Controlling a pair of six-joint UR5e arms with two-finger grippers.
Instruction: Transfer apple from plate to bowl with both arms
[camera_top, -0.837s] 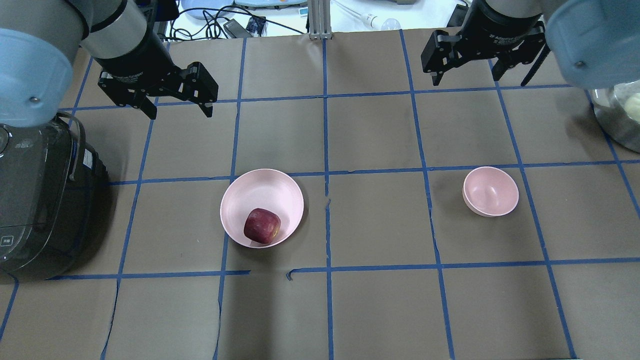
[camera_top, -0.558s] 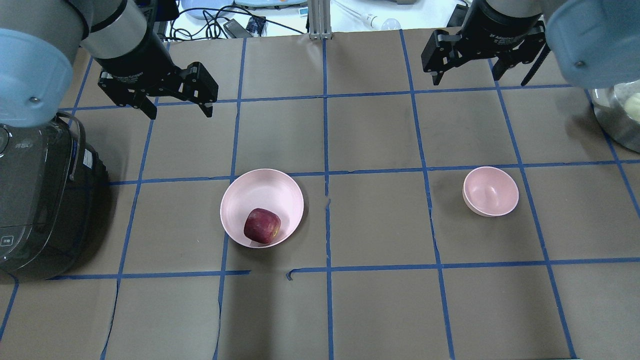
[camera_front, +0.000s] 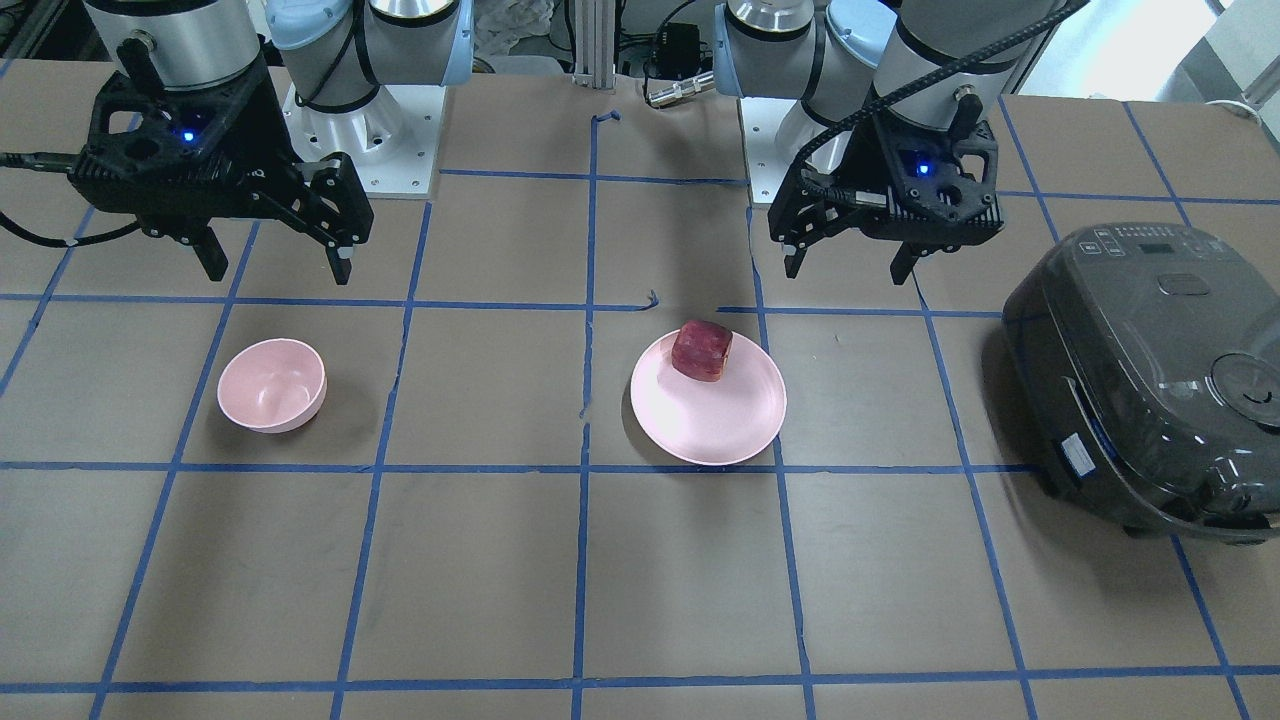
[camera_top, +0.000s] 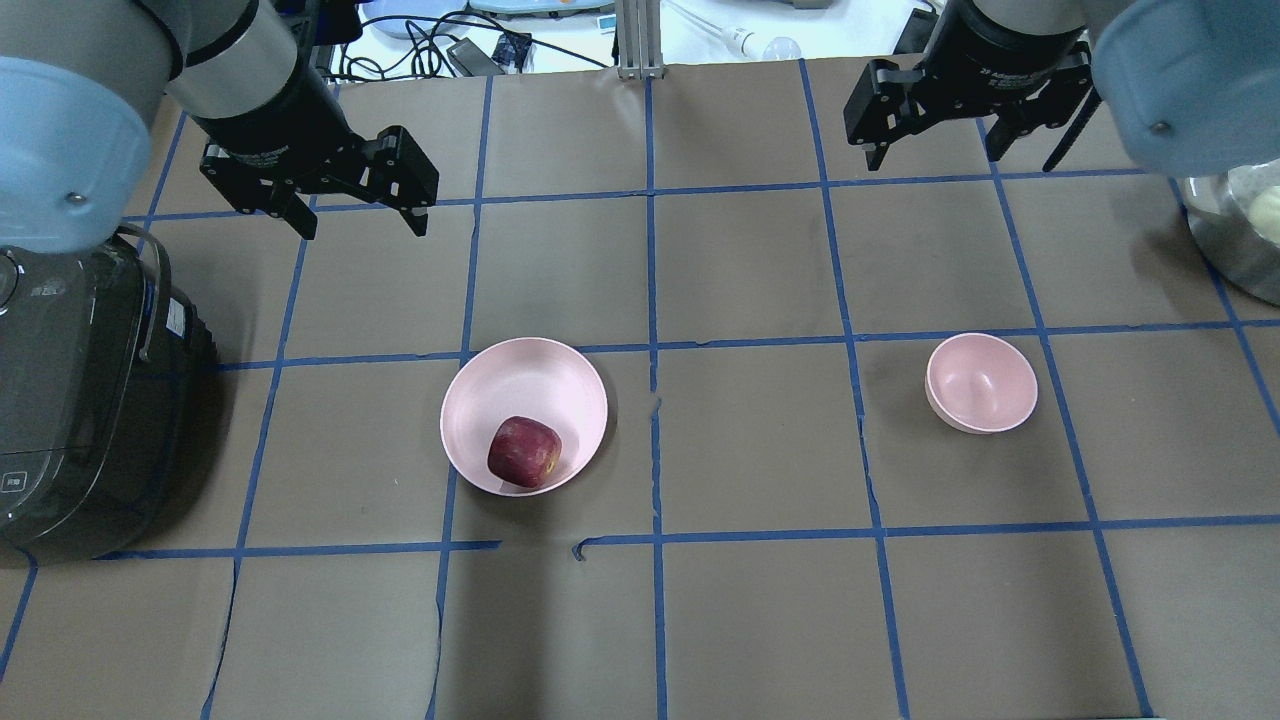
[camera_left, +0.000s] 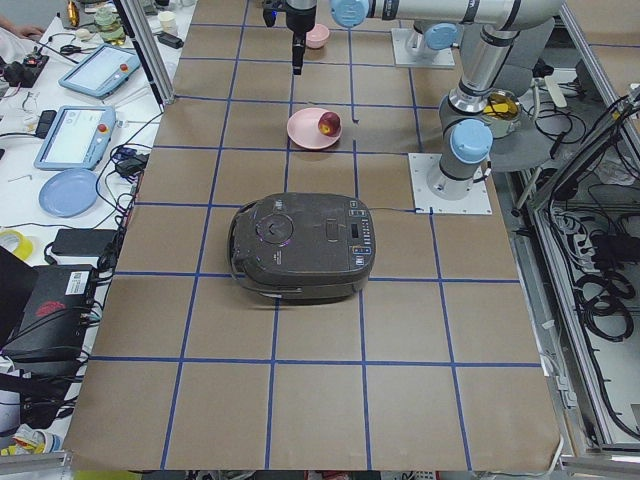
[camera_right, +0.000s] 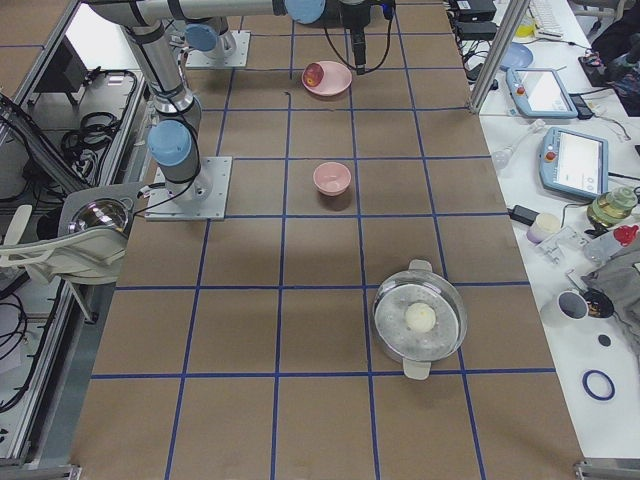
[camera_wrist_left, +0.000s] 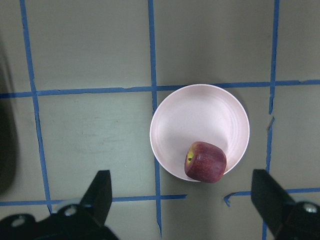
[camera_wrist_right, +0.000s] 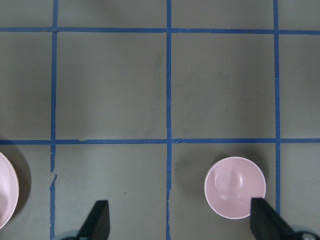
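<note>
Small change only. The left gripper (camera_top: 365, 230) has crept a shade across the overhead view; the right gripper (camera_top: 938, 158) has barely stirred. Apple (camera_top: 523, 452), plate (camera_top: 520, 350) and bowl (camera_top: 985, 385) lie exactly where they were. Reading: the approach is only beginning, and no part of the transfer is done.

- Left gripper: fingers spread wide, empty, held high. Its wrist view looks down on plate and apple.
- Right gripper: also wide and empty, high above the desk (camera_top: 750, 270), with the bowl low in its wrist view.
- Apple: on the plate, off-centre, at the rim nearest the robot. Bowl stands empty, well apart to the robot's right.

Materials:
- Apple is dark red and blocky-rounded, with a slight waxy sheen and a yellowish patch by the stem hollow.
- Plate is pale pink, smooth and matte, shallow, with faint rings.
- Bowl is the same pink but deeper and narrower, with a soft highlight inside.
- Desk is covered in brown paper gridded with blue tape, nicked at a few seams.
- Dark glossy rice cooker (camera_top: 70, 400) at far left; steel pot (camera_top: 1235, 240) at far right.
</note>
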